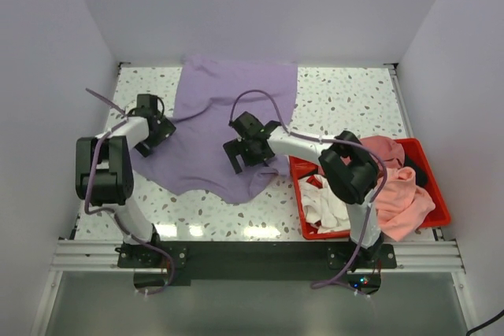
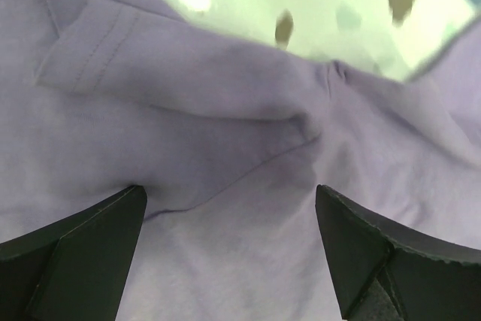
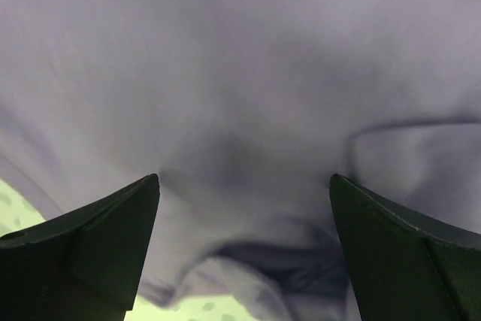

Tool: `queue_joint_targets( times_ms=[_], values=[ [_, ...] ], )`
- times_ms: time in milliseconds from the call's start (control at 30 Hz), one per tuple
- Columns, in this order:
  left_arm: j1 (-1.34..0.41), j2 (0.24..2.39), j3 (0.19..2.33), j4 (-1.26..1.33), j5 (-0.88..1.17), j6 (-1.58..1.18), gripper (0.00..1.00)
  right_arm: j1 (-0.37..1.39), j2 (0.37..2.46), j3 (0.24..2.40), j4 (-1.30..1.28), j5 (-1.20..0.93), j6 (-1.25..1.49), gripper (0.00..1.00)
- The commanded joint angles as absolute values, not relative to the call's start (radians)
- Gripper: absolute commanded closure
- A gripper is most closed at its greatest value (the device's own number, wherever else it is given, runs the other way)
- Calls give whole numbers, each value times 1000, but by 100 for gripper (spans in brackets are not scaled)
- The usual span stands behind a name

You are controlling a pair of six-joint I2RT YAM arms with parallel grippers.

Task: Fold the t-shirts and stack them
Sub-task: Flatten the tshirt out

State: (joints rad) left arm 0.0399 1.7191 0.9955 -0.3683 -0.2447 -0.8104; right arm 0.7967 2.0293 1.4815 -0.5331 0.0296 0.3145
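Plainly spread and empty, the left pincer (image 2: 229,195) hangs over a hemmed fold at the nine-o'clock edge of the purple t-shirt (image 1: 228,108), which lies rumpled across the middle of the tabletop (image 1: 346,100). The right pincer (image 3: 244,182), equally wide apart and holding nothing, is above the shirt's five-o'clock corner; whether either touches the cloth is unclear. At three o'clock a red bin (image 1: 303,171) holds white, pink and black cloth, partly hidden by the right arm.

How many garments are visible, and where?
About 5: purple shirt spread on the table, two pink garments, a white one and a black one in the red bin. Others may be hidden underneath.
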Motion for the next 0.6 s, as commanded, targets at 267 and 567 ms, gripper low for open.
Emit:
queue_joint_targets(
  times_ms=[267,567],
  values=[
    [115,2181,1587,-597,-292,-718,0,1139,1859,1267,-469,-139,397,1],
    [101,1949,1559,-535,-225,-669,0,1244,1787,1405,-495,-125,258,1]
  ],
)
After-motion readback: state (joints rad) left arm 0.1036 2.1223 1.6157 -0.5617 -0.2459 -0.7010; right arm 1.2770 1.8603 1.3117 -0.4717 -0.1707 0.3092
